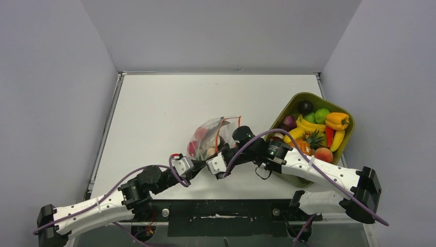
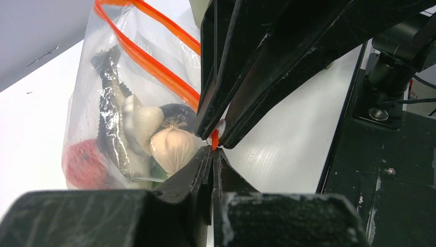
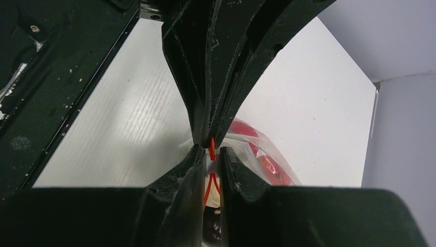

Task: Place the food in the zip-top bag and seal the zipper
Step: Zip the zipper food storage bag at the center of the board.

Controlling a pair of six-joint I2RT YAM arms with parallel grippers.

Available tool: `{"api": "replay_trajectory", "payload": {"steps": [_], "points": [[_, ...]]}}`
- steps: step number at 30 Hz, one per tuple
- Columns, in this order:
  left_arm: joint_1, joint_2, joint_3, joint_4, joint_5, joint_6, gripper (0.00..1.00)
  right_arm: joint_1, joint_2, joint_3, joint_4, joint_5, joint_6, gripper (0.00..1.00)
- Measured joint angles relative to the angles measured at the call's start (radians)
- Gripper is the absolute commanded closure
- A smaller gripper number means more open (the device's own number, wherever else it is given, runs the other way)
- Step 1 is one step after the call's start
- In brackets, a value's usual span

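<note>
The clear zip-top bag lies mid-table holding food: a beige garlic, a red piece and a dark piece. Its orange-red zipper runs as two separate strips toward the far end. My left gripper is shut on the near corner of the bag at the zipper's end. My right gripper meets it tip to tip and is shut on the zipper right beside it. The bag also shows in the right wrist view.
An olive-green tub at the right holds several more toy fruits and vegetables, with the right arm reaching across its near edge. The black base plate runs along the table's near edge.
</note>
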Motion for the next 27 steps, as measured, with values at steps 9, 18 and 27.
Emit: {"api": "replay_trajectory", "payload": {"steps": [9, 18, 27], "points": [[0.0, -0.009, -0.005, 0.001, -0.006, -0.006, 1.0, 0.0, -0.003, 0.0, -0.004, 0.024, 0.0, 1.0], [0.0, -0.063, -0.005, -0.003, 0.001, -0.018, 1.0, -0.014, -0.034, 0.0, -0.001, 0.028, 0.005, 1.0], [0.0, -0.085, 0.02, -0.057, 0.026, -0.026, 0.68, -0.028, -0.033, 0.0, 0.025, 0.044, 0.063, 1.0]]}}
